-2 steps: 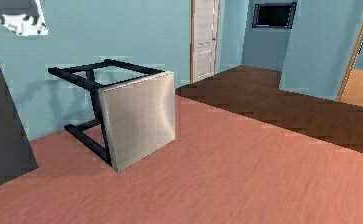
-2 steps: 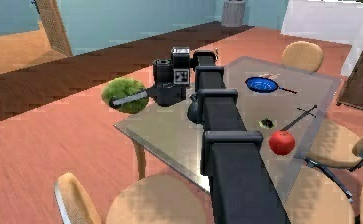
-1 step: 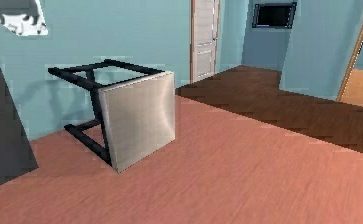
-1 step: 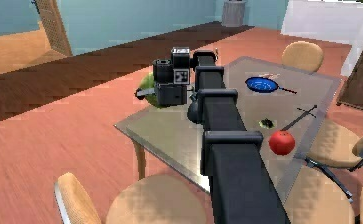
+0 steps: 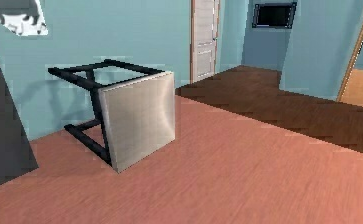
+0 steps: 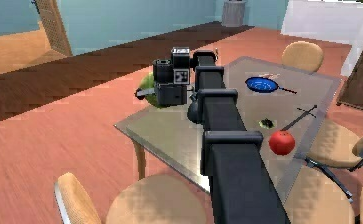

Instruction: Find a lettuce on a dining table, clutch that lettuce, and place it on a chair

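A green lettuce [image 6: 146, 83] lies near the far left corner of the grey dining table [image 6: 179, 135] in the arm side view. The dark arm bar runs up over the tabletop, and the gripper [image 6: 159, 93] sits right at the lettuce. I cannot tell whether it holds anything. A tan wooden chair [image 6: 101, 203] stands at the table's near left, another chair [image 6: 302, 55] at the far side, and a third chair [image 6: 341, 146] at the right.
On the table are a blue frying pan [image 6: 261, 86], a red apple [image 6: 281, 142] and a thin dark utensil [image 6: 305, 112]. In the forward view a small metal-topped table [image 5: 139, 118] lies tipped on its side near the blue wall, with a white door [image 5: 204, 40] beyond and open floor to the right.
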{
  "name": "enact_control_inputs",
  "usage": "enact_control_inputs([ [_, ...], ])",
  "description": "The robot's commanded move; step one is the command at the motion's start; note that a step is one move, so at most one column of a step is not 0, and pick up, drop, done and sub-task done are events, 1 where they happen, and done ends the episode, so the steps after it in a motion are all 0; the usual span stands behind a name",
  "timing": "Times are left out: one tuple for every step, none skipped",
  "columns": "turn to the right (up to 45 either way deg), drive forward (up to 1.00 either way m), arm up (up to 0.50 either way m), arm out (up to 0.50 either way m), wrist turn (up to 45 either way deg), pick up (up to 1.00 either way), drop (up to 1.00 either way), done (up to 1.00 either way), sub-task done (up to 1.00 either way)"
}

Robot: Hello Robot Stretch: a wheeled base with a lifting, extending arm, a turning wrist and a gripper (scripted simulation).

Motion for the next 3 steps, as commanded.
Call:
enact_control_inputs([
  [0.0, 0.00, -0.50, 0.00, 0.0, 0.00, 0.00, 0.00, 0.00],
  [0.0, 0.00, 0.00, 0.00, 0.0, 0.00, 1.00, 0.00, 0.00],
  [0.0, 0.00, 0.00, -0.10, 0.0, 0.00, 0.00, 0.00, 0.00],
])
